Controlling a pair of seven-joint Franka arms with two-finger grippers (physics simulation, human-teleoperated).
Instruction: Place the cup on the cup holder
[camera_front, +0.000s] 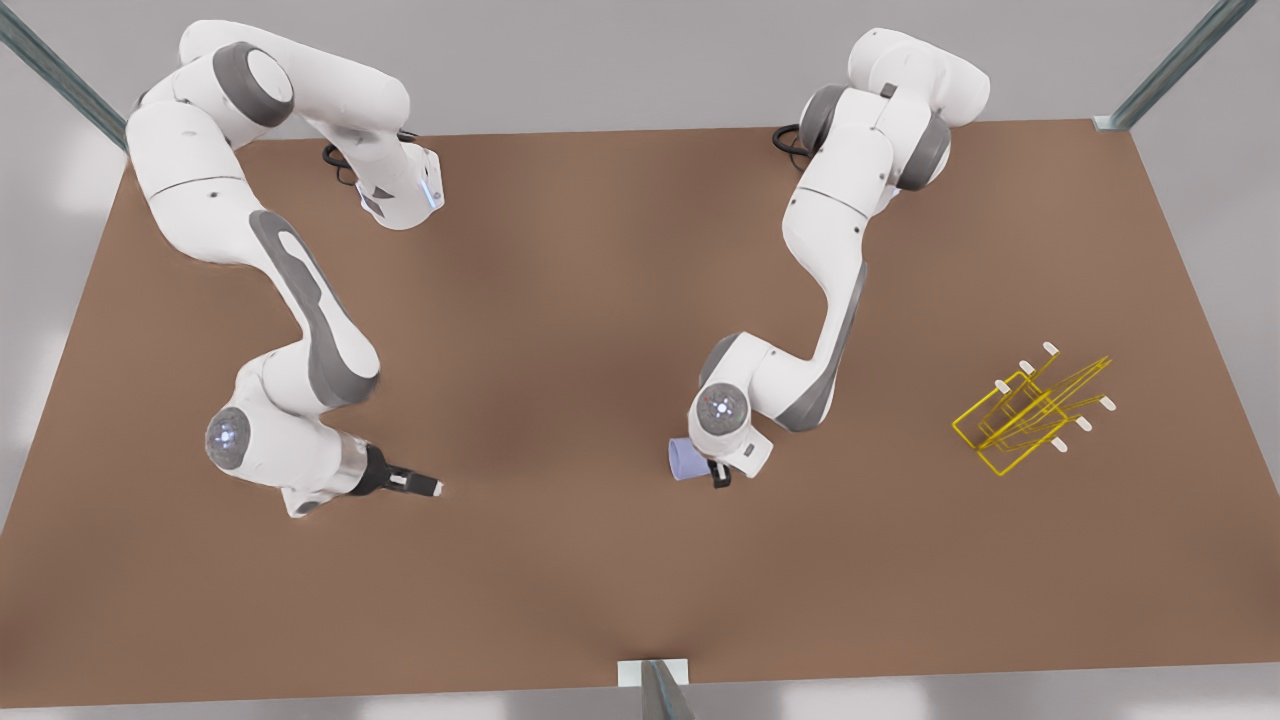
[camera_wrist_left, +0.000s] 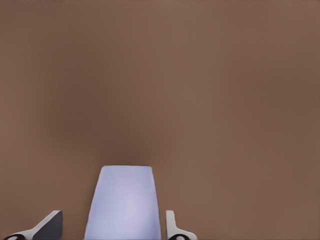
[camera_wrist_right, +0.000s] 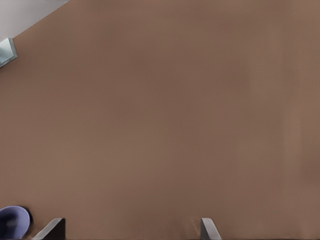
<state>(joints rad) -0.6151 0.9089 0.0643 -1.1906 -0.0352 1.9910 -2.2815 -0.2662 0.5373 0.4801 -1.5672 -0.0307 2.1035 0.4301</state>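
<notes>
**Status of the task**

1. Cup. The cup (camera_front: 684, 461) lay on the table (camera_front: 560, 300), close to the table's centre and toward 4 o'clock from it in the front view. It had not been lifted. The pictures showed that it lay on its side.

2. Cup holder. The cup holder (camera_front: 1030, 412) stood well apart from the cup, at about 3 o'clock from it in the front view. None of its white-tipped pegs carried anything.

3. Left gripper. The left gripper (camera_front: 705, 470) was down at the cup. In the left wrist view its fingers (camera_wrist_left: 50, 225) stood one on each side of the cup. One had a clear gap of table between it and the cup wall, and the other sat just beside the wall. The jaws were therefore parted around the cup and not yet clamped on it.

4. Right gripper. The right gripper (camera_front: 428, 487) waited at about 8 o'clock from the table's centre, well apart from the cup. Its jaws were spread and held nothing.

**Progress assessment**

The approach looked complete and the grasp itself was outstanding. Remaining steps, as judged:
- close on the cup
- lift it
- carry it toward 3 o'clock
- seat it on a peg
- release it
</notes>
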